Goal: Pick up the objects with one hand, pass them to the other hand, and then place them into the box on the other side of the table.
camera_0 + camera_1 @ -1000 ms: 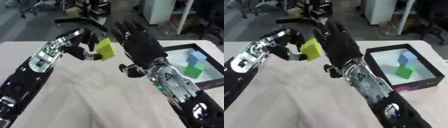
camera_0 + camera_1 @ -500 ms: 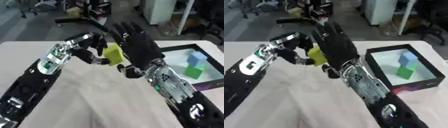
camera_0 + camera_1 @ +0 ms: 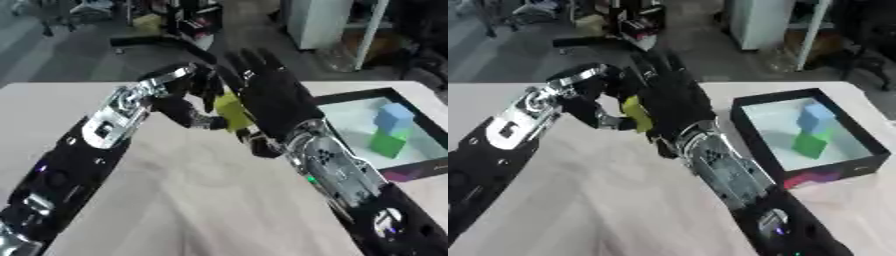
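The pale, cloth-covered table (image 3: pixel 192 200) fills the near scene; at its right edge sits the black-walled rectangular box with a white floor (image 3: pixel 754 131), holding a light blue block (image 3: pixel 815 116) stacked on a green block (image 3: pixel 809 144); both arms meet left of the box, raised over the table; the black right hand (image 3: pixel 271 97) stands with fingers spread and straight, its palm against the right face of the yellow-green block (image 3: pixel 233 111); the left hand (image 3: pixel 188 97) curls round that block from the left, pinching it, so the block sits between the two hands, well apart from the box.
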Controlling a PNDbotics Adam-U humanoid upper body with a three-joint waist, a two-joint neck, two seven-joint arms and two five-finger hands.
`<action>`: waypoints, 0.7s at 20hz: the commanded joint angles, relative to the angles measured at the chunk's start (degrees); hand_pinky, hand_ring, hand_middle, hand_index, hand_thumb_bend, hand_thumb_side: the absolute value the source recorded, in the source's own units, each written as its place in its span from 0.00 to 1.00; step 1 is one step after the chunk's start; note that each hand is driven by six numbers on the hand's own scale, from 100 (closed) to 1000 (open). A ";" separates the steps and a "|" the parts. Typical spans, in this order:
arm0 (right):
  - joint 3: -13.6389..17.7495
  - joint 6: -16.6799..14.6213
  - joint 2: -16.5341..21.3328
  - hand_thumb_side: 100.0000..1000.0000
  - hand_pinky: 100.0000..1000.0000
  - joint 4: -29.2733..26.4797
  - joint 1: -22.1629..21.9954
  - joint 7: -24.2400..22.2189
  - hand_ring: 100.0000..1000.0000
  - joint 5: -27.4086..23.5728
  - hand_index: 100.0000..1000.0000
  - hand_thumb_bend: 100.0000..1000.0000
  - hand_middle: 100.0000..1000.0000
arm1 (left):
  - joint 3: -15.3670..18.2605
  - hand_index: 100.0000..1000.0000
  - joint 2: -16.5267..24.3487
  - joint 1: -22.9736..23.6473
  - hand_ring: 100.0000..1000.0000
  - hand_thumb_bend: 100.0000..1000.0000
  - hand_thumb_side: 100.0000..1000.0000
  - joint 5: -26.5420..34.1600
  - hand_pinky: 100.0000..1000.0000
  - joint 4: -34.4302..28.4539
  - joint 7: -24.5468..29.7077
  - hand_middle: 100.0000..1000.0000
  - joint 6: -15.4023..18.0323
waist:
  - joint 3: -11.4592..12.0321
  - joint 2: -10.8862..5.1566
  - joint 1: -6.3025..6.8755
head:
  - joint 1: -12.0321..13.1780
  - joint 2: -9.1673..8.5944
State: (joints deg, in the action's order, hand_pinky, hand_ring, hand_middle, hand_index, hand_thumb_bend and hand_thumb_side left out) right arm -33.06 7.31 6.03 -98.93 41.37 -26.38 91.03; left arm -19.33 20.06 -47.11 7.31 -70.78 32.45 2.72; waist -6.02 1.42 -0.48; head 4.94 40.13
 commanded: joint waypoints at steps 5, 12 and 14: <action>0.44 0.18 0.12 0.07 1.00 -0.60 1.04 -0.15 0.99 0.95 0.73 0.23 0.98 | 0.26 0.41 0.52 -1.63 0.35 0.37 0.00 0.39 0.42 -1.53 0.19 0.29 -0.12 | -0.09 -0.88 0.12 | 0.01 -0.63; 0.87 1.91 0.21 0.21 1.00 -1.59 1.06 6.38 0.90 1.45 0.45 0.11 0.86 | 0.26 0.42 0.73 -1.57 0.36 0.37 0.00 -0.12 0.42 -1.05 0.56 0.30 0.06 | -0.14 -0.94 0.12 | -0.02 -0.69; 0.96 2.58 0.22 0.22 1.00 -1.59 1.06 8.76 0.89 1.35 0.42 0.14 0.85 | 0.28 0.43 0.83 -1.55 0.37 0.39 0.00 -0.27 0.43 -0.92 0.71 0.31 0.15 | -0.14 -0.95 0.12 | -0.05 -0.70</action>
State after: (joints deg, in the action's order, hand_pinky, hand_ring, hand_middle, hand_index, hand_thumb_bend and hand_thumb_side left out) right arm -32.97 9.30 6.52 -98.87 40.82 -19.59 92.19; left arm -18.78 20.15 -47.86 7.49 -71.38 32.88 2.81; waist -6.11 1.37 -0.47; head 4.94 40.13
